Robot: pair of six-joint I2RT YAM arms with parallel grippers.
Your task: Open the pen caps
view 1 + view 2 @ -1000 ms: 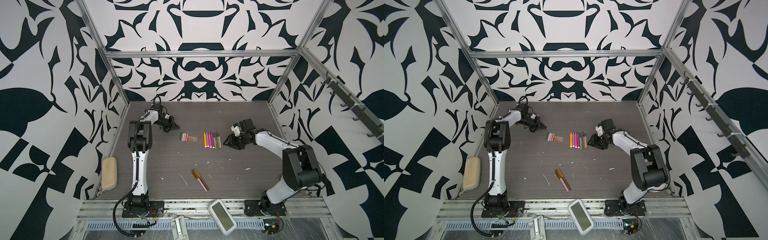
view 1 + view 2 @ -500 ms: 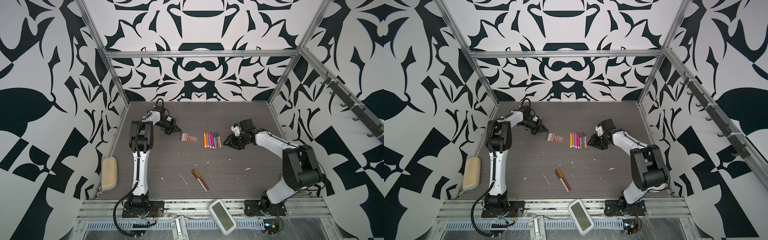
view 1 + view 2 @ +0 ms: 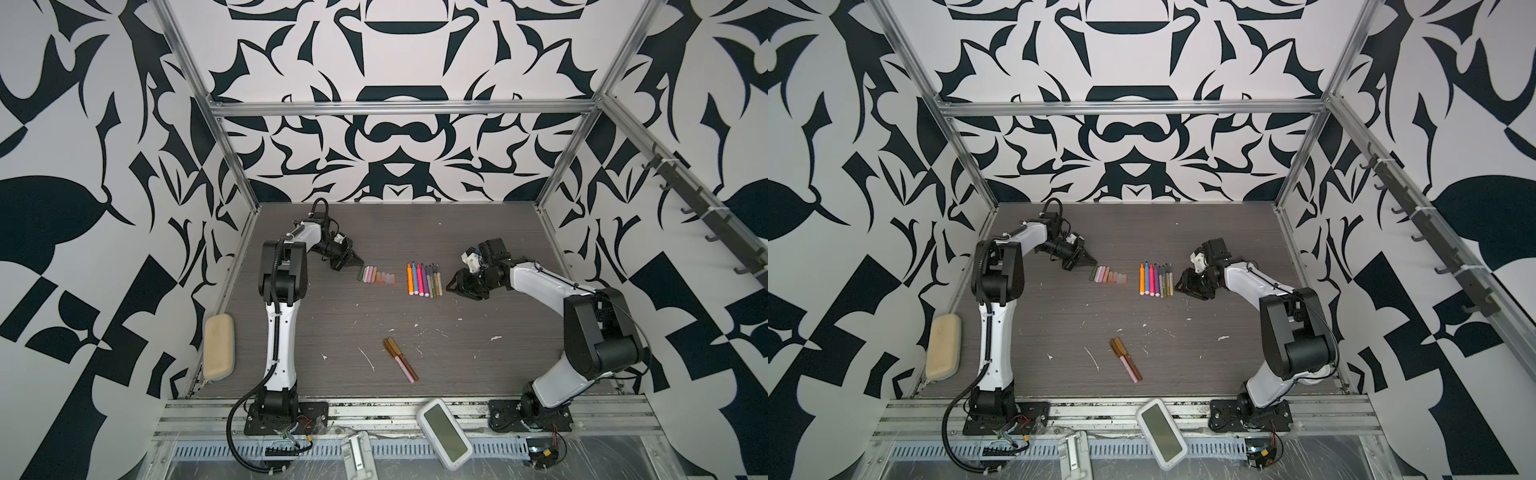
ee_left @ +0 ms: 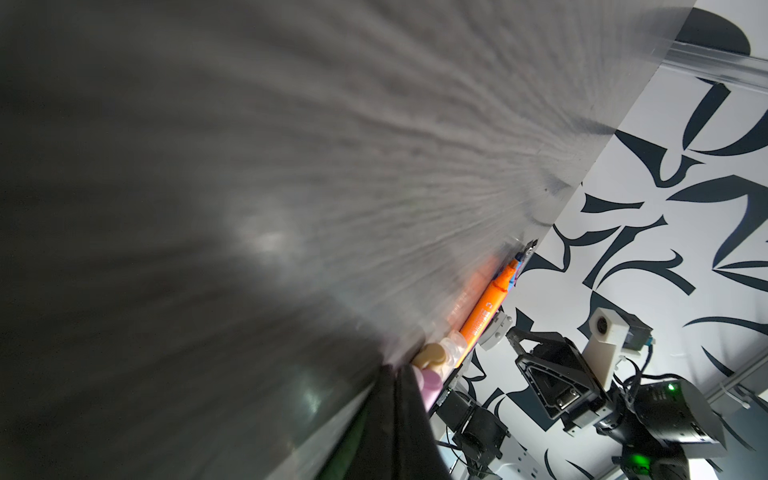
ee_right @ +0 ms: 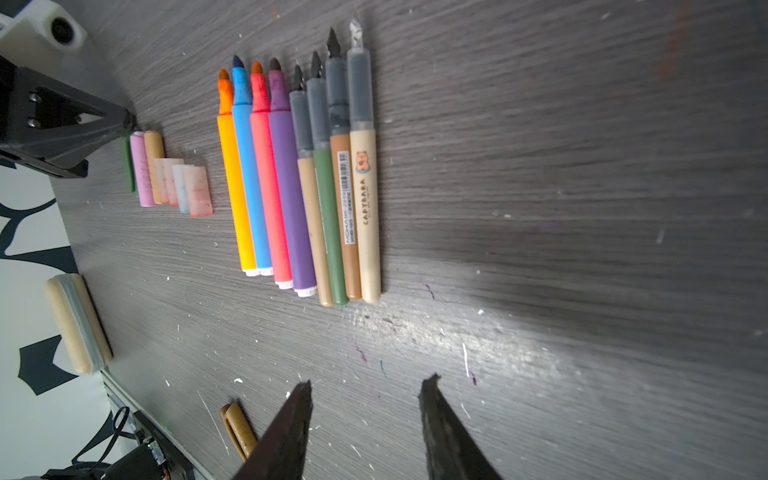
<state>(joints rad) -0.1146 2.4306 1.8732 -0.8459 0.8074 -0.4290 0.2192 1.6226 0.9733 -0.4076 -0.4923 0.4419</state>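
Left gripper (image 3: 358,262) at the end of the caps (image 3: 376,277)
Its fingers are pressed together, touching or just beside the green cap (image 5: 129,166); the right gripper (image 5: 368,384), fingers spread and empty, hovers beside the bare pens (image 3: 423,279). A sideways nudge could roll the caps apart. Two capped pens (image 3: 401,359) wait near the front

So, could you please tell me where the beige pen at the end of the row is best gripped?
Probably mid-barrel on the beige pen, from above with the right gripper, jaws across its width. It lies flat, bare table on its outer side; the brown pen touches the other, so slide it clear first.
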